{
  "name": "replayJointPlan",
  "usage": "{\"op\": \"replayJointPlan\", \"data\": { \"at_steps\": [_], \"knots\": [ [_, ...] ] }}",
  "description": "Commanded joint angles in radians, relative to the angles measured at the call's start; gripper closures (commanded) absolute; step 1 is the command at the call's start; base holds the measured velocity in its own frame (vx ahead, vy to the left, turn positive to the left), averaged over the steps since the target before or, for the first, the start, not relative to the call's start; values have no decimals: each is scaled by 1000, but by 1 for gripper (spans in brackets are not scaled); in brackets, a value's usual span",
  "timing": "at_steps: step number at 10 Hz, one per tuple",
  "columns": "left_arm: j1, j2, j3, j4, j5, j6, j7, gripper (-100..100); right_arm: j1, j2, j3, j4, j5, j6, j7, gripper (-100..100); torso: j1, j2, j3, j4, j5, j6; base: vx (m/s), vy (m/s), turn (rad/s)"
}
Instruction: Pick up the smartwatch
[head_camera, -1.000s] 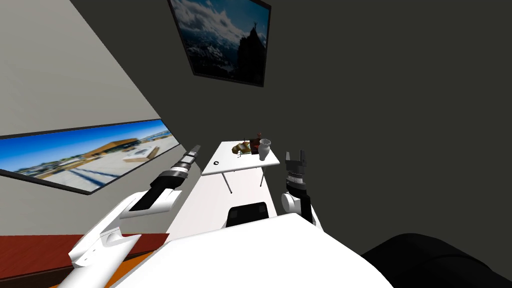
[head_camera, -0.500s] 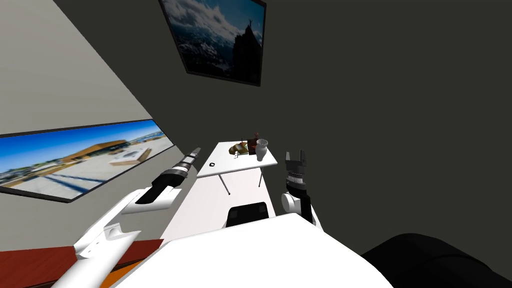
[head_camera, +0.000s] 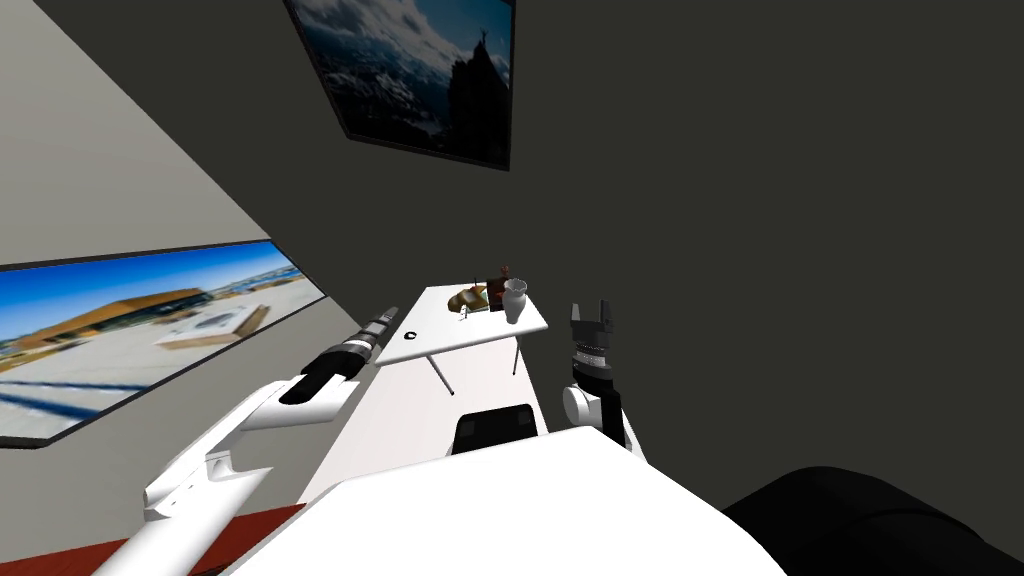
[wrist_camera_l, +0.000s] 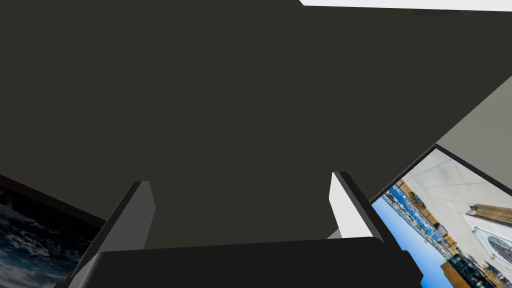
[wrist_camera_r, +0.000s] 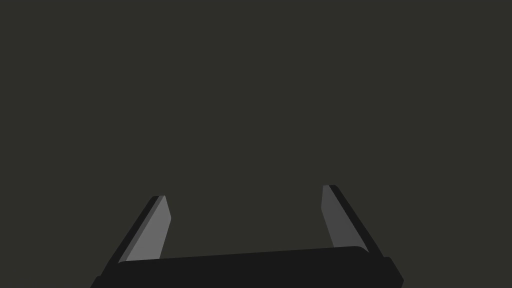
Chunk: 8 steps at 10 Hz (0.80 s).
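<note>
The smartwatch (head_camera: 411, 334) is a tiny black ring lying near the front left corner of a small white table (head_camera: 480, 330) ahead of me. My left gripper (head_camera: 388, 316) reaches forward just left of that corner, still well short of the watch, and the left wrist view shows it (wrist_camera_l: 241, 178) open with nothing between its fingers. To the right of the table my right gripper (head_camera: 592, 312) points up, also open and empty (wrist_camera_r: 244, 192), facing a dark wall.
A white vase stands near the table's front right corner, and at the far end are a dark red box (head_camera: 496, 293) and brown-yellow items (head_camera: 468, 298). A dark wall rises behind and to the right. A rounded black object (head_camera: 860, 520) lies low on the right.
My view has turned, so the table and wall pictures sit further left in the picture. The left arm has dropped slightly with its tip nearer the table's front corner. The right arm is unchanged.
</note>
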Motion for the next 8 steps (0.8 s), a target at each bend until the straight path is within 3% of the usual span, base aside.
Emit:
{"op": "replayJointPlan", "data": {
  "at_steps": [1,8],
  "knots": [
    [4,6,-8,35,-6,50,-14,-100,0,0,0,0,0,0,0,0,0,0,0,0,0,0,41,-51,-142],
    [20,37,-27,122,-7,232,-49,-100,0,0,0,0,0,0,0,0,1,0,0,0,0,0,35,-32,-95]
  ]
}}
